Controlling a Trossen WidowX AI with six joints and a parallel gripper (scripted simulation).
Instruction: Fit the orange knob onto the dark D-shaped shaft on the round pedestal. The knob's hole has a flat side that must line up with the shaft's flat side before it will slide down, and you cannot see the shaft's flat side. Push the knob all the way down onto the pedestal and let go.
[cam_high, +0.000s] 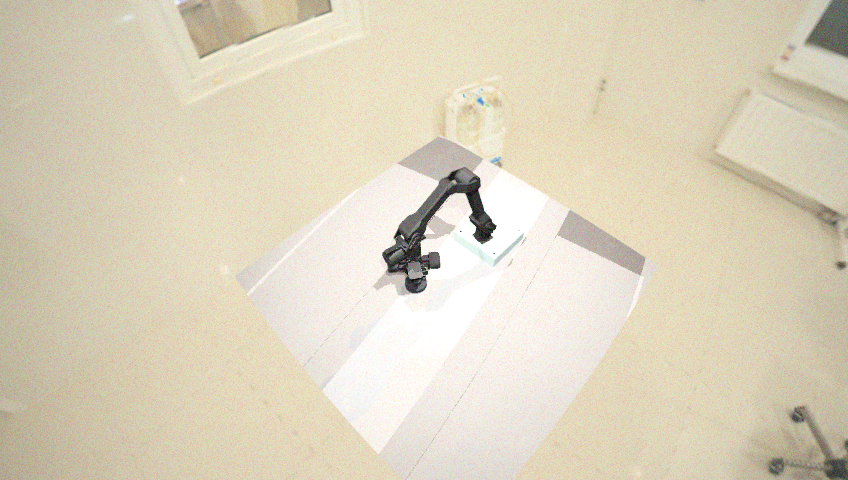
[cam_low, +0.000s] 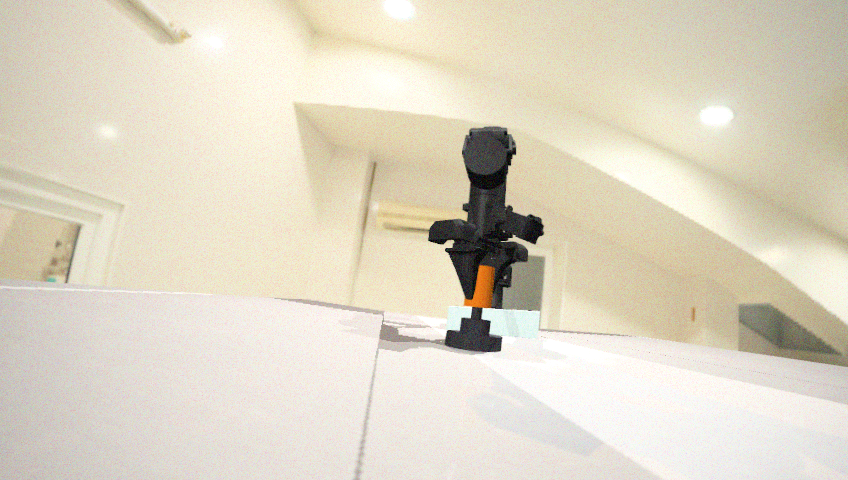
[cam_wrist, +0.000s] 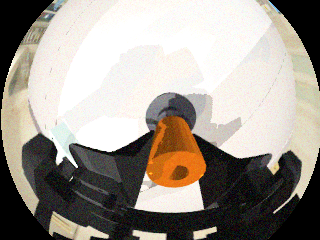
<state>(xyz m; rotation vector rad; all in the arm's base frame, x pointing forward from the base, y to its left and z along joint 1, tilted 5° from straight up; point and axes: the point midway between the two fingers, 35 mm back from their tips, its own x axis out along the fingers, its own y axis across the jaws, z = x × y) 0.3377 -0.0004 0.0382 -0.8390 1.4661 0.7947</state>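
Observation:
My gripper (cam_low: 483, 292) (cam_wrist: 172, 135) is shut on the orange knob (cam_low: 484, 279) (cam_wrist: 174, 145), with a finger on each side. In the top view my gripper (cam_high: 415, 273) hides the knob. The knob leans slightly in the exterior view. Its lower end is at the top of the dark shaft (cam_low: 476, 314), and a length of shaft shows below it. Whether the shaft's tip is inside the hole cannot be told. The round pedestal (cam_low: 473, 340) (cam_high: 415, 287) (cam_wrist: 154, 111) stands below, apart from the knob. The shaft's flat side is not visible.
The arm rises from a pale teal box (cam_high: 493, 259) (cam_low: 523, 322) behind the pedestal and reaches over to it. The pale table top (cam_high: 428, 380) (cam_low: 238, 386) carries patches of shadow and bright light.

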